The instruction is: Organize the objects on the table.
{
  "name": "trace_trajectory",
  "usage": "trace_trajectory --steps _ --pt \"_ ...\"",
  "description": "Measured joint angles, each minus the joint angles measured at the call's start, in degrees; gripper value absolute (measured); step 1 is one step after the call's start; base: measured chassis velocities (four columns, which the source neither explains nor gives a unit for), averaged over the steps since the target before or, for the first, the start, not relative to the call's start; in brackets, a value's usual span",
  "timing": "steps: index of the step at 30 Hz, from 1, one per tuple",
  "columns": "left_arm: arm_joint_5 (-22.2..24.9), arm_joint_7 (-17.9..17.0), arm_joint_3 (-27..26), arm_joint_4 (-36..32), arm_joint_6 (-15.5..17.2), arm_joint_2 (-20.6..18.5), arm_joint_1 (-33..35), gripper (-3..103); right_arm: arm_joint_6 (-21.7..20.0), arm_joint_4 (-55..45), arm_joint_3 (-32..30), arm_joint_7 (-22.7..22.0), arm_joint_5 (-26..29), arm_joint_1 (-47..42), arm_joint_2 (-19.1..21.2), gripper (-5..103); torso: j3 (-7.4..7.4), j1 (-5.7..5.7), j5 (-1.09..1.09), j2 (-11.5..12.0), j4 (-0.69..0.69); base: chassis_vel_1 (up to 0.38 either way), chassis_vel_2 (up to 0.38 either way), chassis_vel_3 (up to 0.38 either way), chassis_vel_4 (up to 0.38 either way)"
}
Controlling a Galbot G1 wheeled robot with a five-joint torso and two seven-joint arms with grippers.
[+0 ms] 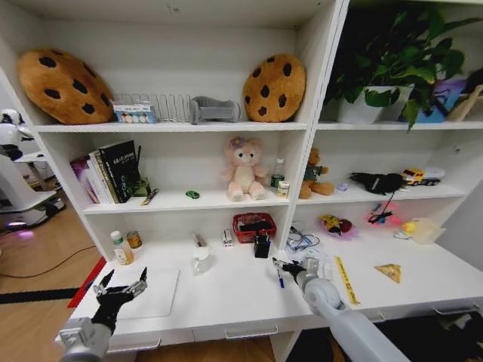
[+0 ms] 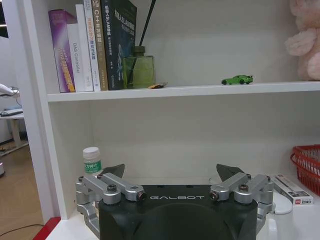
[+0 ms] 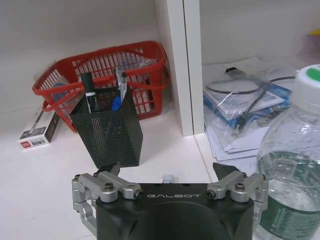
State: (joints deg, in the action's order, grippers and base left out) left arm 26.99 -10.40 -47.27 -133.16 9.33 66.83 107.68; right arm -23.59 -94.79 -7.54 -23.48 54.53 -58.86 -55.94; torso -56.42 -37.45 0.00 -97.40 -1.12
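the table [image 1: 226, 302] is spread wide in front of both arms, its white top reaching from the left gripper [image 1: 121, 290] across to well past the right gripper [image 1: 290, 266]. the silver laptop [image 1: 155, 294] is laid flat and shut directly ahead of the left gripper, which is held well above it with its fingers spread apart and nothing between them; it looks placed there so the lid or edge can be met square-on.

the right gripper is held out over the middle of the table, fingers parted and empty. a black mesh pen holder [image 3: 109, 131] is stood just beyond its fingertips, with a red basket [image 3: 105, 75] behind that against the shelf upright. a clear water bottle [image 3: 292, 165] is stood hard beside the gripper's right finger, so little room is left on that side. pens are already kept upright in the holder, which suggests it is meant as the home for loose writing things.

a blue pen [image 1: 281, 280] is seen lying on the table just under the right gripper. a yellow ruler [image 1: 346, 279] is laid out flat beyond the gripper's right side, and a yellow wedge [image 1: 389, 272] farther that way. a green toy car [image 2: 237, 79] is parked on the shelf above and ahead of the left gripper.
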Motion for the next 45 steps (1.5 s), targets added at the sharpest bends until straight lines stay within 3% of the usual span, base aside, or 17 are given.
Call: trace_trajectory --steps 15,22,28,29,32,34,35,39,41,45 --pt "0.0 0.0 0.2 0.6 0.0 0.4 -0.4 100 0.0 8.4 7.1 -1.7 3.3 7.1 -2.9 103 0.00 -0.01 0.00 0.0 0.00 0.000 0.000 0.000 0.000" --pt "0.2 0.0 0.1 1.0 0.0 0.3 -0.6 100 0.1 9.9 8.1 -1.9 3.7 8.3 -3.8 96 0.00 0.00 -0.01 0.0 0.00 0.000 0.000 0.000 0.000" --pt "0.3 -0.1 0.1 1.1 0.0 0.3 -0.6 100 0.4 10.4 8.5 -2.3 3.7 8.5 -4.6 70 0.00 0.00 -0.01 0.0 0.00 0.000 0.000 0.000 0.000" --pt "0.3 -0.1 0.1 1.1 0.0 0.3 -0.6 100 0.4 10.4 8.5 -2.3 3.7 8.5 -4.6 70 0.00 0.00 -0.01 0.0 0.00 0.000 0.000 0.000 0.000" --pt "0.3 -0.1 0.1 1.3 0.0 0.3 -0.6 100 0.5 10.2 8.2 -2.3 3.7 8.0 -4.3 53 0.00 0.00 -0.01 0.0 0.00 0.000 0.000 0.000 0.000" --pt "0.3 -0.1 0.1 1.3 0.0 0.3 -0.6 100 0.5 10.2 8.1 -2.2 3.7 7.9 -4.2 53 0.00 0.00 -0.01 0.0 -0.01 0.000 0.000 0.000 0.000" --pt "0.3 -0.1 0.2 1.3 -0.1 0.3 -0.6 100 0.5 10.1 7.9 -2.2 3.8 7.6 -4.1 42 0.00 0.00 -0.01 0.0 -0.01 0.000 0.000 0.000 0.000" --pt "0.3 -0.2 0.2 1.4 -0.1 0.3 -0.7 101 0.5 10.0 7.8 -2.1 3.8 7.3 -4.0 32 0.00 0.00 0.00 0.0 -0.01 0.000 0.000 0.000 0.000" --pt "0.5 -0.5 0.1 1.4 -0.1 0.3 -0.7 99 0.6 10.0 7.7 -2.0 3.7 7.0 -3.9 20 0.00 0.00 0.00 0.0 -0.01 0.000 0.000 0.000 0.000" --pt "0.4 -0.7 0.0 1.6 -0.1 0.3 -0.8 101 0.6 9.9 7.4 -1.7 3.7 7.0 -3.8 12 0.00 0.00 0.00 0.0 0.00 0.000 0.000 0.000 0.000"
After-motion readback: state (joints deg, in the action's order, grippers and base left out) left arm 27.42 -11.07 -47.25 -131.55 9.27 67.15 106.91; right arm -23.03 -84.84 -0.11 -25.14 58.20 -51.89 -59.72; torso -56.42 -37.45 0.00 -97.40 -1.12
